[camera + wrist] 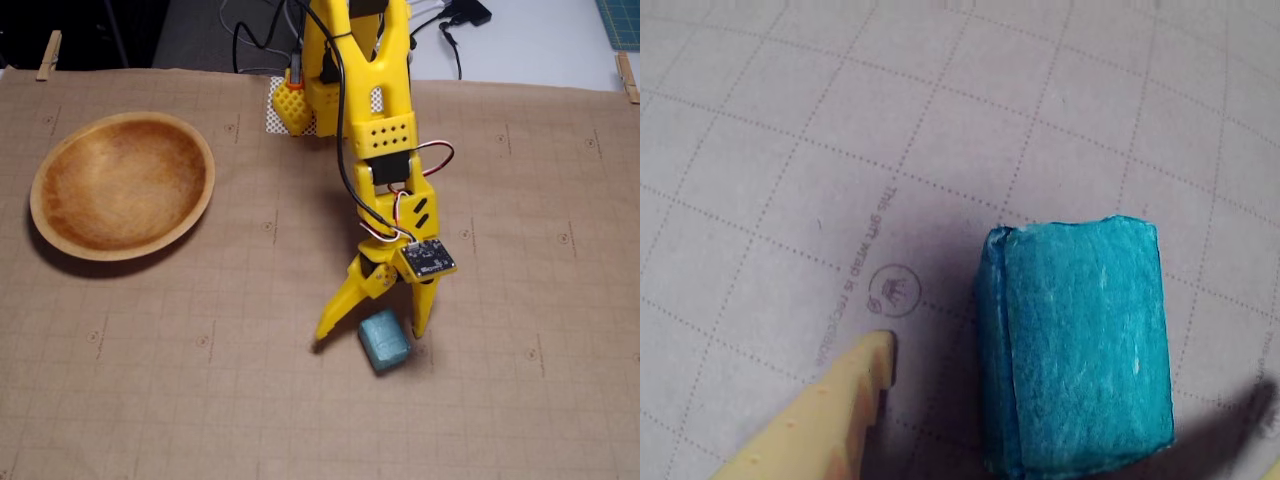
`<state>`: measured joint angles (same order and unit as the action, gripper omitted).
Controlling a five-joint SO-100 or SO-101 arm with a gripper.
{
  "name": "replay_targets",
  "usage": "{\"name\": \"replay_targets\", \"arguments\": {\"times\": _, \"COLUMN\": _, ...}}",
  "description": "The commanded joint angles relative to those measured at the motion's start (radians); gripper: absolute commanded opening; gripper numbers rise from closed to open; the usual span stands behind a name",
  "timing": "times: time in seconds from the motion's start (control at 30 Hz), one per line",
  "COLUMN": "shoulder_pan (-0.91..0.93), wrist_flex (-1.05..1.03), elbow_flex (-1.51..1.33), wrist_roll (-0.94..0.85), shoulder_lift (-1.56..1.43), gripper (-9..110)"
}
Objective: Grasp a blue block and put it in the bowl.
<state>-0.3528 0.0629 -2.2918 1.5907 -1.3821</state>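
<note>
**Block between spread fingers, bowl empty**

Block (384,340), blue, lies flat on the brown gridded paper (200,400) in the fixed view, long axis running from 11 toward 5 o'clock. The gripper (370,335) straddles it, fingers spread wide. The wooden bowl (40,225) sits well apart at 10 o'clock, holding nothing.

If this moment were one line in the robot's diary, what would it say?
phase: closing in | gripper: open, astride blue block | block: on paper, not lifted | bowl: empty, left in fixed view
</note>
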Motion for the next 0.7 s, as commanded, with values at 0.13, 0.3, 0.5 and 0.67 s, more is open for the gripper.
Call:
{"name": "replay_targets", "arguments": {"times": 0.13, "shoulder_pan": 0.003, "wrist_flex": 0.106, "elbow_flex": 0.000, "wrist_roll": 0.012, "shoulder_lift": 0.018, "gripper": 54}}
{"name": "replay_targets", "arguments": {"times": 0.3, "shoulder_pan": -0.008, "wrist_flex": 0.107, "elbow_flex": -0.002, "wrist_roll": 0.014, "shoulder_lift": 0.018, "gripper": 54}}
{"name": "replay_targets", "arguments": {"times": 0.5, "shoulder_pan": -0.011, "wrist_flex": 0.092, "elbow_flex": -0.008, "wrist_roll": 0.104, "shoulder_lift": 0.017, "gripper": 54}}
{"name": "replay_targets", "arguments": {"times": 0.67, "shoulder_pan": -0.011, "wrist_flex": 0.092, "elbow_flex": -0.026, "wrist_roll": 0.129, "shoulder_lift": 0.015, "gripper": 54}}
